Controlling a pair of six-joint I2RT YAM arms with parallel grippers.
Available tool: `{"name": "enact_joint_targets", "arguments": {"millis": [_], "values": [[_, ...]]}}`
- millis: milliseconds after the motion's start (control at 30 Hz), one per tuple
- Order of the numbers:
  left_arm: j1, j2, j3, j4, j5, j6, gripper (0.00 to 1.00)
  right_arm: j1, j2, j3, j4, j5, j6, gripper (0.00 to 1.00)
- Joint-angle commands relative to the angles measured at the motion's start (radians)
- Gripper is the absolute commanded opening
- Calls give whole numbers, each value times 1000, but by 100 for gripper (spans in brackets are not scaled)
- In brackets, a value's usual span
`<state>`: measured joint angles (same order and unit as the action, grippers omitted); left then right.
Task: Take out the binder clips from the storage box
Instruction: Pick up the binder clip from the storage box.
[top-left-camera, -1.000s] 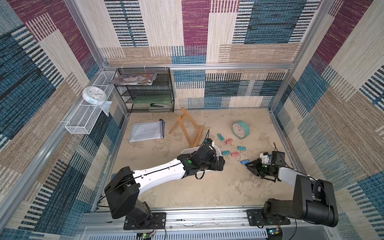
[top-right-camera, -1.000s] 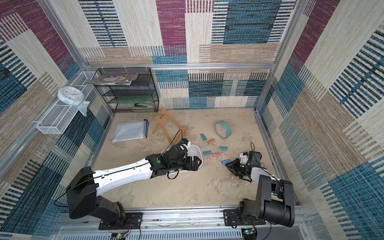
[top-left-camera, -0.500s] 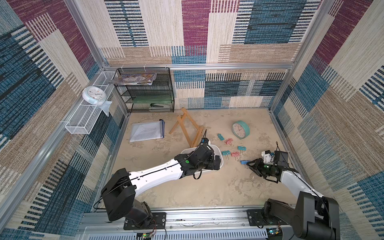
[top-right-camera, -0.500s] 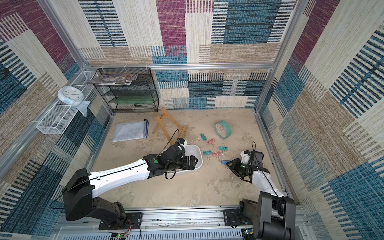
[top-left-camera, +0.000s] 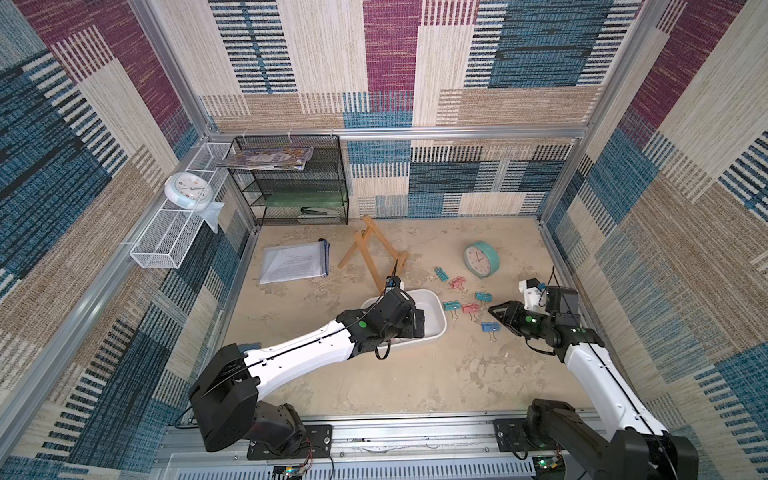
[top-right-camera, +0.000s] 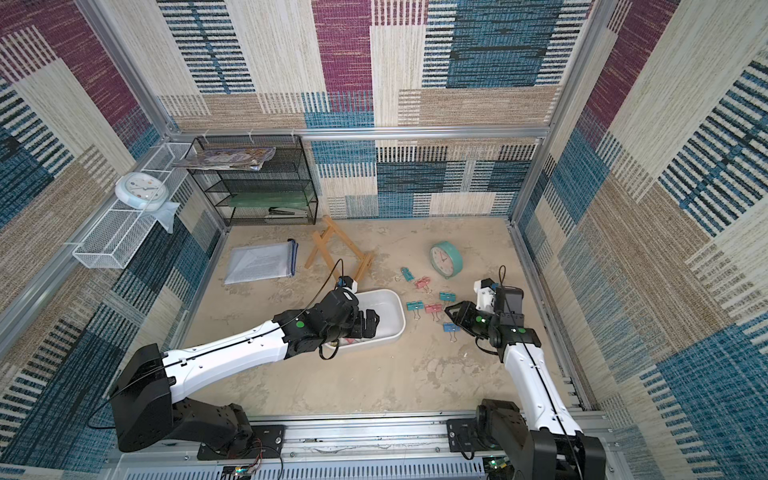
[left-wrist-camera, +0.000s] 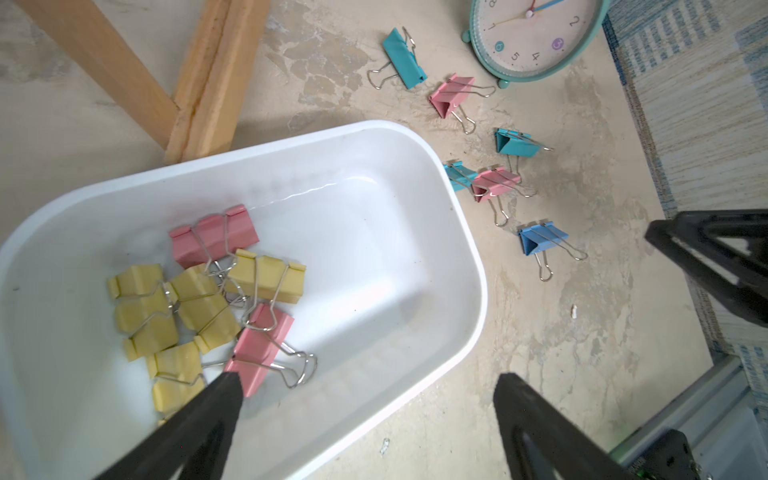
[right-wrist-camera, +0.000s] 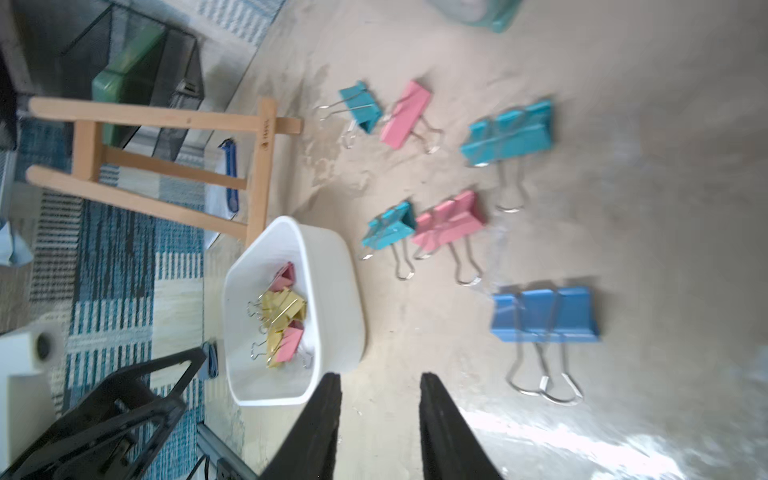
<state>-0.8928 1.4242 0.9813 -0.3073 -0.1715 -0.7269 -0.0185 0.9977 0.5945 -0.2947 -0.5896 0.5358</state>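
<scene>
Holds the left gripper (left-wrist-camera: 370, 378) low over the storage box (left-wrist-camera: 457, 199), at the end nearer the left arm. Fingers spread wide and empty, seemingly to straddle the pink clip (left-wrist-camera: 259, 345) lying right by one fingertip. Shows the remaining binder clips (left-wrist-camera: 208, 286) heaped at that end of the box, yellow and pink, wire handles tangled, so likely to drag a neighbour along. Raises the right gripper (right-wrist-camera: 380, 378) beside the box over bare table, fingers a little apart with nothing between. Counts six loose clips (top-left-camera: 465, 307) already out on the table between box and right arm, the blue clip (right-wrist-camera: 544, 313) nearest that gripper. Beyond: wooden easel (top-left-camera: 374, 253) just beside the box's far rim, teal clock (top-left-camera: 482, 259) near the loose clips. Neither blocks the reach.
</scene>
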Motion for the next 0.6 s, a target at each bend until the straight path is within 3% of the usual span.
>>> {"name": "enact_joint_targets", "arguments": {"millis": [0, 133, 300, 433, 567], "values": [[14, -26, -11, -37, -46, -7, 99, 138, 54, 66, 51, 63, 14, 34], [40, -71, -41, -77, -90, -12, 99, 305, 189, 166, 61, 128, 2, 34], [82, -116, -71, -144, -114, -35, 83, 453, 349, 300, 17, 224, -53, 34], [112, -130, -96, -140, -85, -39, 79, 520, 431, 363, 27, 242, -70, 35], [145, -94, -66, -169, -60, -45, 66, 577, 517, 421, 39, 251, -69, 35]]}}
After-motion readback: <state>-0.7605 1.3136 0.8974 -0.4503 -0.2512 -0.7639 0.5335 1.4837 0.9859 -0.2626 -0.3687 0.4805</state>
